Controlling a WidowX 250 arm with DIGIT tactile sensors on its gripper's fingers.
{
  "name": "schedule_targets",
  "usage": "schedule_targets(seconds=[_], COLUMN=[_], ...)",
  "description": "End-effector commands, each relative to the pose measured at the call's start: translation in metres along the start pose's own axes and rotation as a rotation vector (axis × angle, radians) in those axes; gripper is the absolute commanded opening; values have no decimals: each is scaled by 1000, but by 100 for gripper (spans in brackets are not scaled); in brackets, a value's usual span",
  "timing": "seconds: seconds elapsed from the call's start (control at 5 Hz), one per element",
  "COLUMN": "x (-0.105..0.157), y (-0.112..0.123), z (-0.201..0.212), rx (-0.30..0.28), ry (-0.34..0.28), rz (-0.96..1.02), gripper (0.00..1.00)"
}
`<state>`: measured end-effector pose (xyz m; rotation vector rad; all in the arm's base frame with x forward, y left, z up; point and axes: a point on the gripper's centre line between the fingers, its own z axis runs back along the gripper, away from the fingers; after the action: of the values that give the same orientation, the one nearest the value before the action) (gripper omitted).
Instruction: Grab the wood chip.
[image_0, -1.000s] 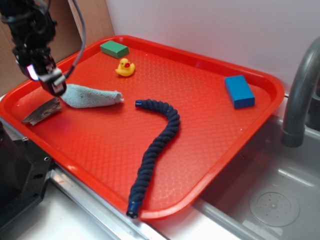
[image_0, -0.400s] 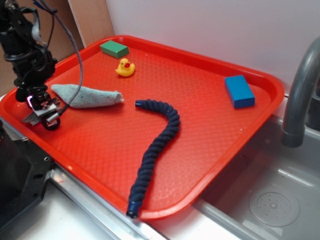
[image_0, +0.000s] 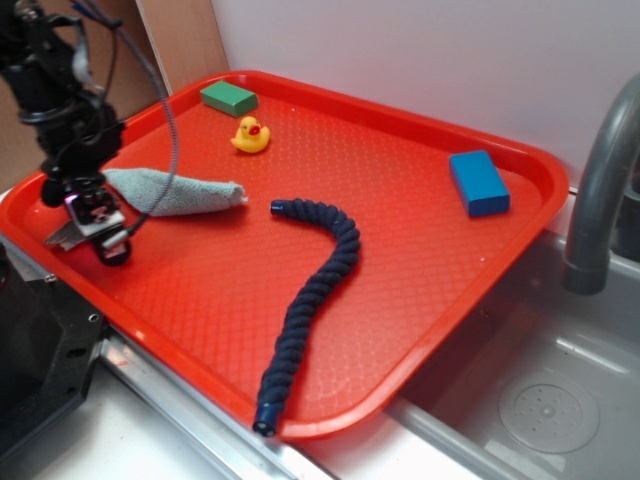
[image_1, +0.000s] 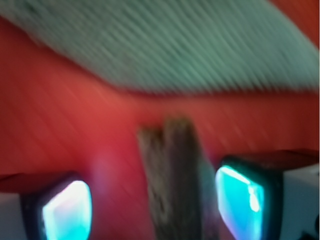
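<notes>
Exterior view: the gripper (image_0: 95, 228) is positioned low over the near-left corner of the red tray (image_0: 420, 330), directly above the wood chip (image_0: 62, 233), of which only a grey-brown end protrudes to the left of the fingers. The rolled pale blue cloth (image_0: 175, 191) lies just behind the gripper. A dark blue braided rope (image_0: 315, 290) curves across the tray centre. A yellow rubber duck (image_0: 250, 134) and a green block (image_0: 229, 98) sit near the far edge; a blue block (image_0: 478, 182) sits toward the right side. A grey faucet (image_0: 600, 190) stands over the sink (image_0: 530, 400) at right.

Wrist view (blurred): the wood chip (image_1: 172, 185) stands between the two fingertips (image_1: 67, 210), with red tray visible on either side. The jaws are spread, not clamped on the chip. The cloth (image_1: 165, 45) fills the upper frame.
</notes>
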<state>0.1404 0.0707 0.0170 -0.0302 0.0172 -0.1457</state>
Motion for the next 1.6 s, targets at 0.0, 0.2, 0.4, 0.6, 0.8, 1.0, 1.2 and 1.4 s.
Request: schedule_targets(seconds=[0.0, 0.2, 0.4, 0.6, 0.8, 1.0, 1.2, 1.4], x=[24, 17, 2, -5, -4, -4, -4, -1], y=[0, 3, 12, 22, 23, 23, 23, 17], z=[14, 11, 4, -5, -6, -6, -5, 5], rx=[45, 45, 33, 11, 25, 28, 39, 70], ry=[-42, -32, -8, 10, 19, 24, 18, -3], rz=[-32, -20, 21, 64, 68, 61, 59, 52], gripper=[100, 99, 100, 100, 0, 0, 0, 0])
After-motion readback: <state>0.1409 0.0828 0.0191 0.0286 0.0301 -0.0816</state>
